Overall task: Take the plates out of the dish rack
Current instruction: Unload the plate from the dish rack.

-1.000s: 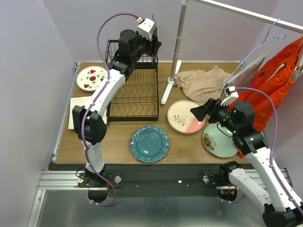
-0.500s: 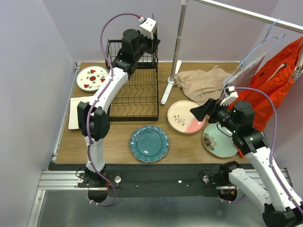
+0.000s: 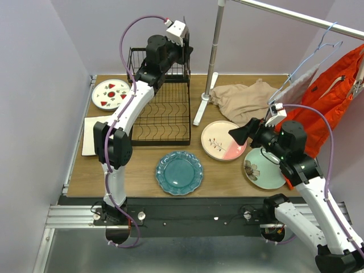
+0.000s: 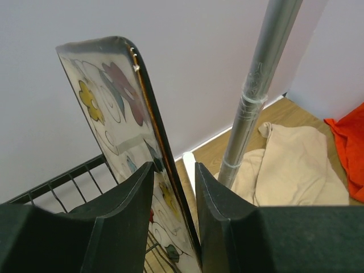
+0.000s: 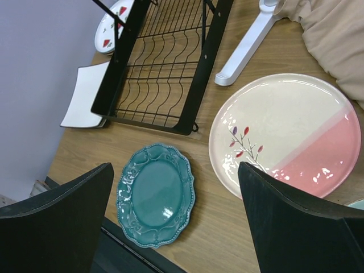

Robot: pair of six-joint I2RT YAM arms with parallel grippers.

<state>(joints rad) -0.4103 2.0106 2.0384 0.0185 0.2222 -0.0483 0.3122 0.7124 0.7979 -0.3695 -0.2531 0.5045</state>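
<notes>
Plates mostly lie flat on the table (image 3: 142, 168) – only one is in the dish rack (image 3: 162, 116): the square floral plate (image 4: 108, 108), standing on edge at the rack's far end, upper part, close to the back wall. L gripper (image 4: 173, 187) straddles it level from the side w/ one finger on each face; the gap is narrow and both fingers (image 4: 128, 222) look pressed onto the plate low down, so it reads as pinched. R gripper (image 5: 175, 170) hangs over the table w/ jaws spread as wide as they go, nothing between them. Below it are the cream-pink plate (image 3: 223, 140) and, nearer the front edge, the scalloped teal plate (image 3: 179, 172), the two apart. Pale green floral plate (image 3: 263, 169) sits on the R side, partly hidden by the R arm. Red-fruit plate (image 3: 110, 94) lies L of the rack, and a white square plate (image 5: 85, 96) just beside the rack's L edge. Clothes-rail pole (image 4: 256, 96) stands R of the rack – beige cloth (image 3: 244, 96) past its foot, orange garment (image 3: 330, 96) hanging far R.
</notes>
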